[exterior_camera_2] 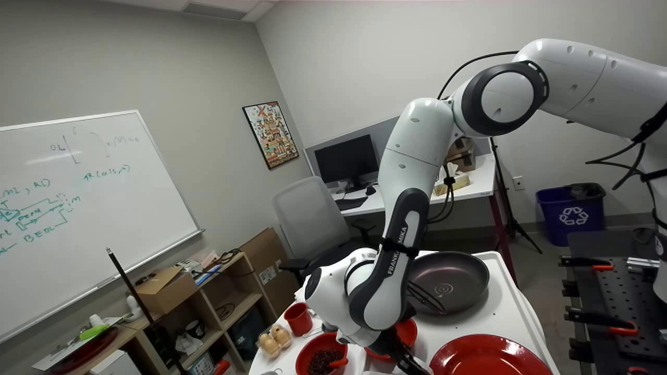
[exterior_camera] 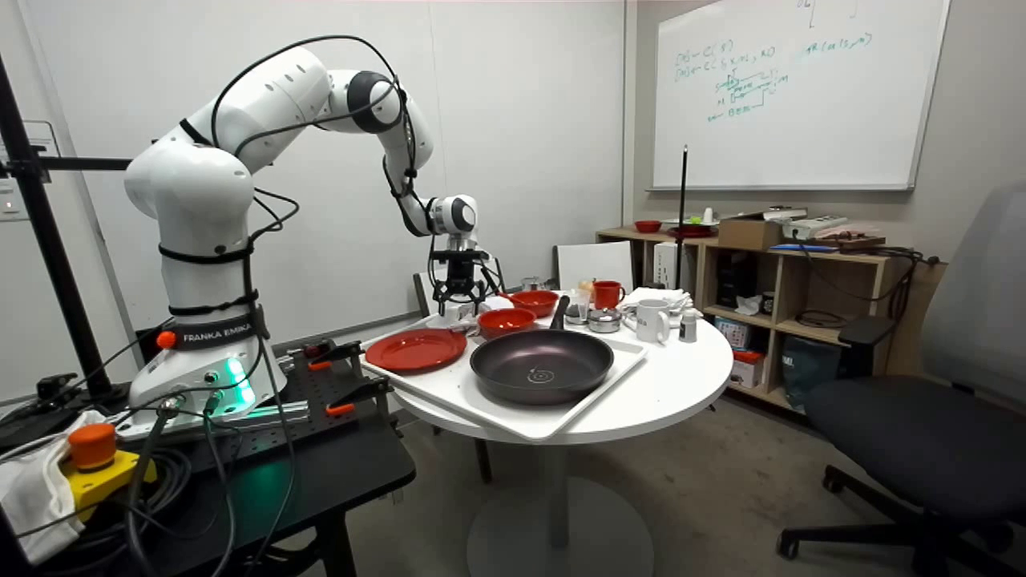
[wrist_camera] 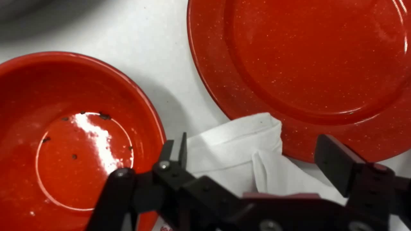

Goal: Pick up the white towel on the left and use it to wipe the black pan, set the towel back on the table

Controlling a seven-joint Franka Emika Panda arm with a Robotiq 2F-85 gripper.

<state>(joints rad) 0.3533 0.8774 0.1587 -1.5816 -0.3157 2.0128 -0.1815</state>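
Two fingers (wrist_camera: 337, 163) of the gripper (wrist_camera: 252, 146) stand apart over the white towel (wrist_camera: 231, 157), gripping nothing, presumably spread to pinch the corner that laps onto the red plate (wrist_camera: 308, 67). The black frying pan (exterior_camera: 542, 365) rests on the white tray (exterior_camera: 457, 389) on the table (exterior_camera: 689, 369), probably set flat for wiping.

Round white table (exterior_camera: 681, 378) below the pincer (exterior_camera: 460, 308) | white tray (exterior_camera: 451, 384) on it, near the pincer | I see white mug (exterior_camera: 649, 320), shaker (exterior_camera: 688, 326), red mug (exterior_camera_2: 298, 319) standing upright, well apart from the pincer
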